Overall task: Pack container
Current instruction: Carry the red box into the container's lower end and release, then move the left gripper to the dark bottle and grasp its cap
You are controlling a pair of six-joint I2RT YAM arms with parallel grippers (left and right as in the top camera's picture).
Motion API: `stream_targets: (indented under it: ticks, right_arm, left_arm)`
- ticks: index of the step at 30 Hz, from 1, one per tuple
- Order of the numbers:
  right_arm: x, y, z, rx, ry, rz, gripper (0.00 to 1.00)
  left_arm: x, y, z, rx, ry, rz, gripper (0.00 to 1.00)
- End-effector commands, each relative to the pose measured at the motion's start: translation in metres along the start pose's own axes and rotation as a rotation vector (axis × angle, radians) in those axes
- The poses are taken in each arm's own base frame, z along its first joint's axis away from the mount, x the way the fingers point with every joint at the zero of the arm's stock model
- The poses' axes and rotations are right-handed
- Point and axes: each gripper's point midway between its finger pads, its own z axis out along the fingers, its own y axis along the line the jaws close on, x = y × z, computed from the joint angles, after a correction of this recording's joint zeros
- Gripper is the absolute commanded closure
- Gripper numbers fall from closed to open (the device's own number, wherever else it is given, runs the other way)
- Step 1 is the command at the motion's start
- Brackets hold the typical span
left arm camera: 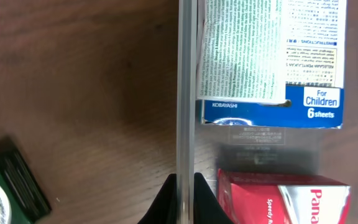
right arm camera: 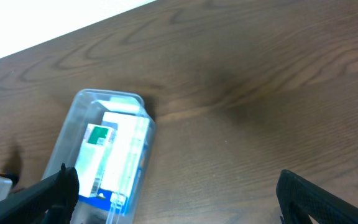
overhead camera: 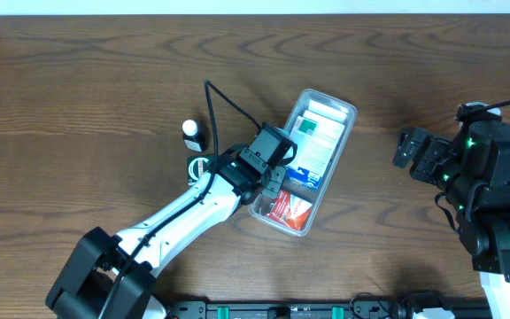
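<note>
Dark wood-grain worktop (overhead camera: pixel 78 71) under everything. Left claw (left arm camera: pixel 184 200) pinched thin on the left long wall of the container (left arm camera: pixel 185 93), one finger inside, one outside. Just past that wall, inside: red box (left arm camera: pixel 278 199) at the lower end, white-and-green box (left arm camera: pixel 247 56) above it, bare floor between. Container at the overhead frame's centre, long axis slanting from lower centre to upper right. Outside, left of the wall: dark green item (overhead camera: pixel 199 166) and small white-capped bottle (overhead camera: pixel 190 133), near but apart. Right claw (overhead camera: pixel 407 149) spread wide, holding nothing, well apart at the right side, container to its left. Left arm plainly nearer; likely best placed for any shift of the container.
</note>
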Motion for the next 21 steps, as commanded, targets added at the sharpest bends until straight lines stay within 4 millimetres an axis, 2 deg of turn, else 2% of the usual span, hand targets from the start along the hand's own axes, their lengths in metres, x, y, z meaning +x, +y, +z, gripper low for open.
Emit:
stream_targets:
  ticks: [1,10,18,20,21]
  right_arm:
    - [-0.003,-0.004,-0.001,0.015,-0.011,0.005,0.01]
    - [-0.003,-0.004,-0.001,0.014,-0.011,0.005,0.01]
    - [-0.003,-0.004,-0.001,0.015,-0.011,0.005,0.01]
    - [-0.003,-0.004,-0.001,0.015,-0.011,0.005,0.01]
    - [-0.003,-0.004,-0.001,0.015,-0.011,0.005,0.01]
  left_arm:
    - [-0.004,0.007,0.001,-0.039,-0.021,-0.174,0.94]
    - [-0.009,0.023,0.000,-0.120,-0.068,-0.327,0.94]
    - [-0.004,0.025,-0.001,-0.132,-0.050,-0.341,0.94]
    - [-0.001,0.026,-0.001,-0.138,-0.040,-0.339,0.86]
    - [0.000,0.026,-0.001,-0.140,-0.036,-0.335,0.75]
